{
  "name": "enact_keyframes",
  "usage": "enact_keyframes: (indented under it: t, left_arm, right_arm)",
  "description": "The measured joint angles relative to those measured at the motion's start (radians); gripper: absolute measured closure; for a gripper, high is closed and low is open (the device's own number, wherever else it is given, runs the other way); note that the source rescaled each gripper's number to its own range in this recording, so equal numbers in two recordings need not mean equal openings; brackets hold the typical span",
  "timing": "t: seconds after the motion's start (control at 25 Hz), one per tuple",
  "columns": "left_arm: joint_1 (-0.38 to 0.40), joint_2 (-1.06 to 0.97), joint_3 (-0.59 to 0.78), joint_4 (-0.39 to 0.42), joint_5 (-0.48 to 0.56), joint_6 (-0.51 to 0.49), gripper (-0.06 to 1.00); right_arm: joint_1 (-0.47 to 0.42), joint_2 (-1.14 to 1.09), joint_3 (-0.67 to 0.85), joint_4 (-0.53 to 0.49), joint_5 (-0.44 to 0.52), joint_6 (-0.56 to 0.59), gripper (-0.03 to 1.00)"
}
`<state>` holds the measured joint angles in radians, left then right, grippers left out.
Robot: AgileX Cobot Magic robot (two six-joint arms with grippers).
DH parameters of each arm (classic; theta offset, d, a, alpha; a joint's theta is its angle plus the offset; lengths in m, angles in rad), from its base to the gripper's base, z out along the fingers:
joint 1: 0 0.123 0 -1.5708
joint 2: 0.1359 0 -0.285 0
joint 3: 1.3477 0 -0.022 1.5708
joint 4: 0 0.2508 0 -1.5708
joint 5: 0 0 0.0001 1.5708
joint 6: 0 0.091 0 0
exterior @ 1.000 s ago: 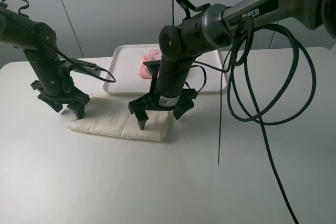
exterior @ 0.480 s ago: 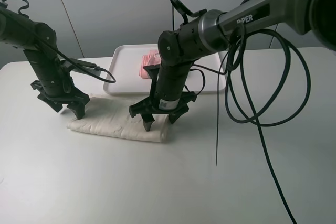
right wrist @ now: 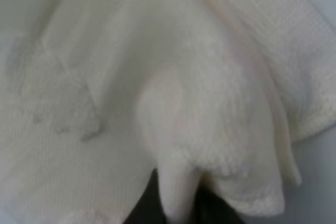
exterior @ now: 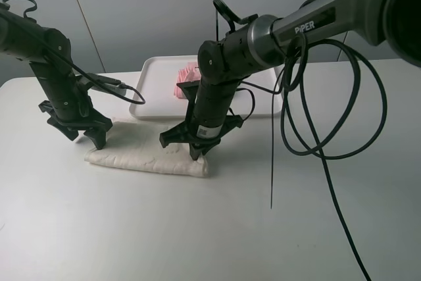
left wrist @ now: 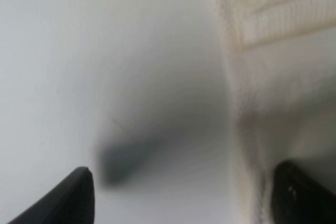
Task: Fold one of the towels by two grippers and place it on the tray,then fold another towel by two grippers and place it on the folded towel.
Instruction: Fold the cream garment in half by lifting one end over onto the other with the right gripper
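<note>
The cream-white towel (exterior: 141, 159) lies folded in a long strip on the table, in front of the tray (exterior: 156, 90). The pink towel (exterior: 185, 78) sits as a small bundle on the tray, partly hidden behind the right arm. My right gripper (exterior: 196, 153) is shut on a raised pinch of the cream-white towel (right wrist: 173, 103) near its right end; in the right wrist view the gripper (right wrist: 176, 205) squeezes the fold between its dark fingers. My left gripper (exterior: 85, 137) stands open at the towel's left end. In the left wrist view the gripper (left wrist: 186, 198) straddles the towel's (left wrist: 273, 51) edge.
Thick black cables (exterior: 316, 129) loop down from the right arm over the right half of the white table (exterior: 197, 228). A thinner cable (exterior: 125, 90) runs from the left arm toward the tray. A grey wall stands behind the table.
My right gripper has come down onto the cream-white towel's right end and shut on it, bunching the cloth. The left arm has not moved.
</note>
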<state>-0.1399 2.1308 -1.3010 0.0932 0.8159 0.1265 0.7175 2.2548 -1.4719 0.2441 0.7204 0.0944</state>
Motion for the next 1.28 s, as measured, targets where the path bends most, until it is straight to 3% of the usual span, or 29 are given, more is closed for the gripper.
enact_keyframes:
  t: [0.4,0.56,1.0,1.28]
  left_arm:
    - [0.000,0.000,0.000,0.002,-0.001,0.000,0.06]
    - [0.000,0.000,0.000,0.004,-0.002,0.000,0.06]
    - [0.000,0.000,0.000,0.006,-0.003,-0.002,0.06]
    - [0.000,0.000,0.000,0.007,-0.005,-0.020,0.06]
  right_arm:
    - [0.000,-0.048,0.000,0.007,-0.007,-0.026,0.93]
    - [0.000,-0.104,0.000,0.084,-0.005,-0.064,0.93]
    - [0.000,-0.091,0.000,0.542,-0.071,-0.357,0.93]
    - [0.000,-0.006,0.000,0.957,-0.095,-0.667,0.93]
